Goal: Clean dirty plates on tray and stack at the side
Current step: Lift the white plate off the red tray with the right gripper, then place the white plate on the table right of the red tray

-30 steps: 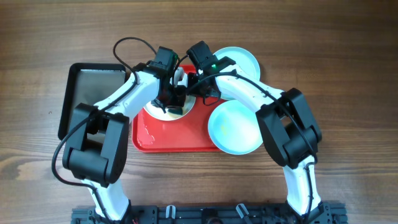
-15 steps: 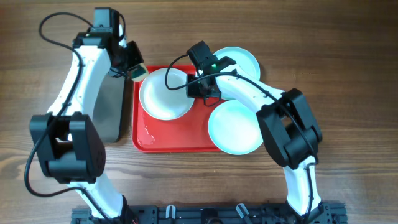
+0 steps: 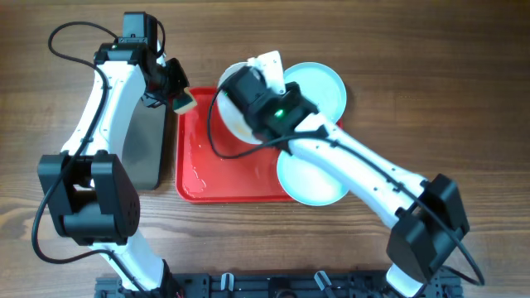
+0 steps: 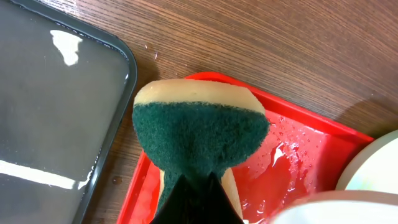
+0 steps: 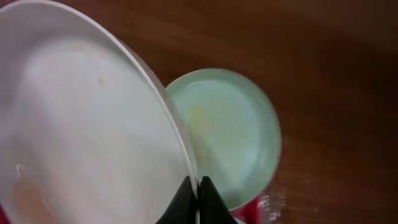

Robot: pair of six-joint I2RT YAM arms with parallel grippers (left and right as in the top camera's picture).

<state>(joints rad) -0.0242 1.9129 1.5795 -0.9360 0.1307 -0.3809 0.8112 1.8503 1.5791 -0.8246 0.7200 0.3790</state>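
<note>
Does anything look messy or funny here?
Yes. Water drops are splashed on the red tray. The far turquoise plate and the near turquoise plate both stick out past its rim.

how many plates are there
3: cream-white plate, rim pinched in the right gripper, over the tray's far side; far turquoise plate at its far right corner; near turquoise plate at its near right corner.

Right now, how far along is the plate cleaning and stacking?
Done: nothing is stacked beside the tray yet. In hand: the right gripper pinches the white plate by its rim, tilted up; the left gripper holds the sponge over the tray's far-left corner. Left: the two turquoise plates sit at the tray's right end, one showing a yellowish smear in the right wrist view; wiping and stacking remain.
</note>
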